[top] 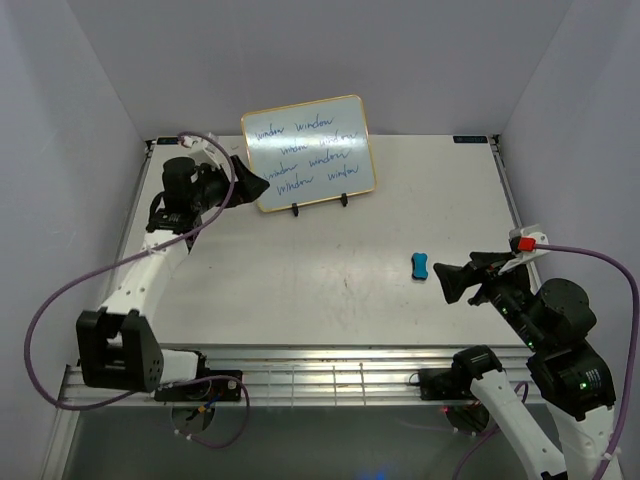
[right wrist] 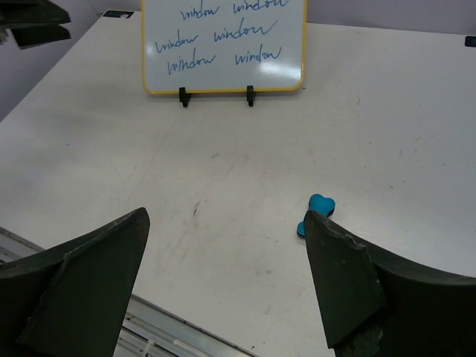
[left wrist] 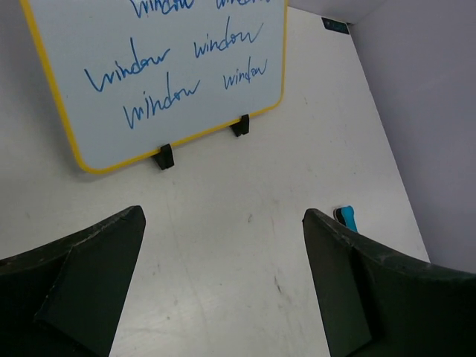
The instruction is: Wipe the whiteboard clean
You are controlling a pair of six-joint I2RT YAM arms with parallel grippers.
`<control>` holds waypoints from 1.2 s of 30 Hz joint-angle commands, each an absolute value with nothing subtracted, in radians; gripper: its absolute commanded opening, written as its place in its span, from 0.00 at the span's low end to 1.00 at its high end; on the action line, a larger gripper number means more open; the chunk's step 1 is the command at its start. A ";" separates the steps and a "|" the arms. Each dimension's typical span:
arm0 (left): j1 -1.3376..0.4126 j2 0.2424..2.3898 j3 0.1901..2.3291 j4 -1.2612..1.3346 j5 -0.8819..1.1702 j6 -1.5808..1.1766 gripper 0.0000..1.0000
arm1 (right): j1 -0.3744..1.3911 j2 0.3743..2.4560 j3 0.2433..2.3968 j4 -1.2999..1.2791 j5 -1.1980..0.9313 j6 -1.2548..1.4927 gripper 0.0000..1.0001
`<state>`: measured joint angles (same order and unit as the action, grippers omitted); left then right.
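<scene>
Whiteboard (top: pixel 308 152) stands farthest back. Nearest, the right fingers (top: pixel 453 279) spread wide and empty, just beside a blue eraser (top: pixel 420 265). Farther on, the left fingers (top: pixel 250 184) gape wide beside the board, which is propped on its stand (top: pixel 295 209) at the tabletop's (top: pixel 330 300) rear.

Pale walls boxed a white table on three sides.

The table (top: pixel 330 290) was matte white and scuffed, with faint dark marks showing across its middle. A plain wall (top: pixel 300 50) stood at 12 o'clock, a second wall (top: pixel 60 150) at 9 o'clock and a third wall (top: pixel 590 120) at 3 o'clock, all pale lavender-grey. At 6 o'clock a slotted aluminium rail (top: pixel 320 385) ran along the table's edge, with a darker grey surface (top: pixel 340 445) lower down past it. A small dark label (top: pixel 470 139) sat near the 1 o'clock corner. The light was soft and even, the shadows faint.
</scene>
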<state>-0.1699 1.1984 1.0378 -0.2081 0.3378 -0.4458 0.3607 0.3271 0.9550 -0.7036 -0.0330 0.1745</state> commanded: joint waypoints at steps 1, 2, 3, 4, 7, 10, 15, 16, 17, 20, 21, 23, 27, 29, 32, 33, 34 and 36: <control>0.004 1.357 1.011 0.227 0.714 -0.472 0.98 | 0.365 0.330 0.983 -0.687 -0.100 0.150 0.90; 0.123 1.406 0.996 0.417 0.782 -0.588 0.98 | 0.365 0.333 0.989 -0.695 -0.103 0.147 0.90; 0.159 1.466 0.994 0.480 0.864 -0.636 0.98 | 0.365 0.334 0.995 -0.699 -0.119 0.146 0.90; 0.184 1.529 1.043 0.517 0.903 -0.659 0.98 | 0.365 0.336 1.002 -0.701 -0.136 0.146 0.90; 0.218 1.757 1.203 0.520 1.053 -0.641 0.95 | 0.365 0.341 0.994 -0.698 -0.216 0.144 0.90; 0.219 1.914 1.300 0.549 1.127 -0.624 0.96 | 0.365 0.339 0.979 -0.675 -0.271 0.146 0.90; 0.207 2.158 1.457 0.583 1.238 -0.661 0.98 | 0.365 0.344 0.959 -0.653 -0.342 0.167 0.90; 0.207 2.180 1.477 0.584 1.242 -0.672 0.98 | 0.365 0.345 0.960 -0.658 -0.356 0.167 0.90; 0.203 2.201 1.495 0.603 1.249 -0.681 0.98 | 0.365 0.347 0.960 -0.661 -0.367 0.164 0.90; 0.175 2.285 1.587 0.615 1.275 -0.712 0.98 | 0.365 0.354 0.960 -0.678 -0.370 0.160 0.90; 0.167 2.304 1.632 0.617 1.275 -0.719 0.98 | 0.365 0.360 0.957 -0.684 -0.367 0.152 0.90; 0.146 2.359 1.673 0.623 1.270 -0.739 0.98 | 0.365 0.379 0.957 -0.706 -0.361 0.143 0.90; 0.114 2.448 1.796 0.627 1.249 -0.785 0.98 | 0.365 0.388 0.950 -0.721 -0.348 0.137 0.90; 0.101 2.502 1.882 0.629 1.238 -0.822 0.98 | 0.365 0.384 0.939 -0.729 -0.341 0.137 0.90; 0.078 2.548 1.960 0.632 1.226 -0.841 0.98 | 0.365 0.382 0.930 -0.741 -0.324 0.133 0.90; 0.072 2.557 1.973 0.632 1.226 -0.841 0.98 | 0.365 0.383 0.930 -0.742 -0.324 0.130 0.90; 0.069 2.568 1.995 0.632 1.221 -0.845 0.98 | 0.365 0.383 0.928 -0.744 -0.322 0.132 0.90; 0.066 2.597 2.019 0.632 1.226 -0.859 0.94 | 0.365 0.387 0.933 -0.747 -0.324 0.132 0.90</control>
